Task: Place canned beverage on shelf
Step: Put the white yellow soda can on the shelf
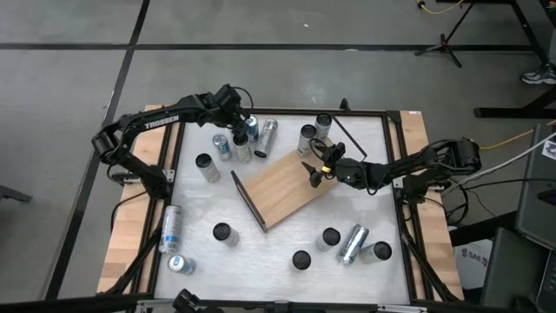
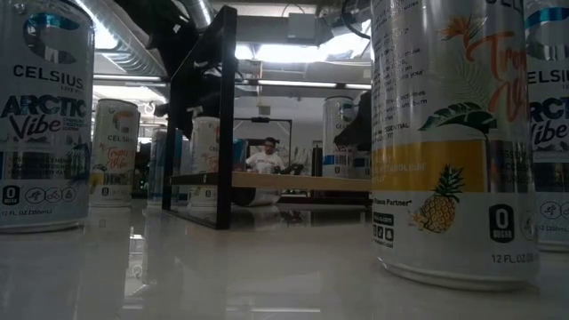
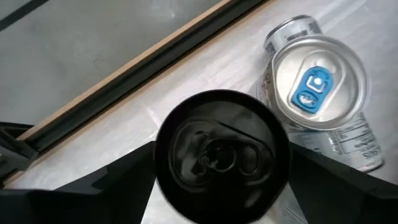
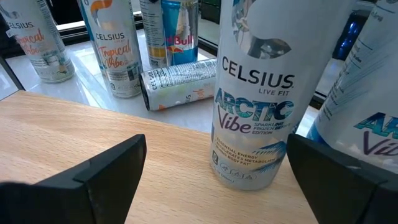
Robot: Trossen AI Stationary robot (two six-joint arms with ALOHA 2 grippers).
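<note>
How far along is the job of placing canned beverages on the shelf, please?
Done: two white-and-blue Celsius Arctic Vibe cans stand on the light-brown wooden shelf board, one flanked by the open right gripper. In hand: the left gripper, open, straddles a black-topped can on the white table, not yet gripped. Left: many other cans on the table, some lying down.
</note>
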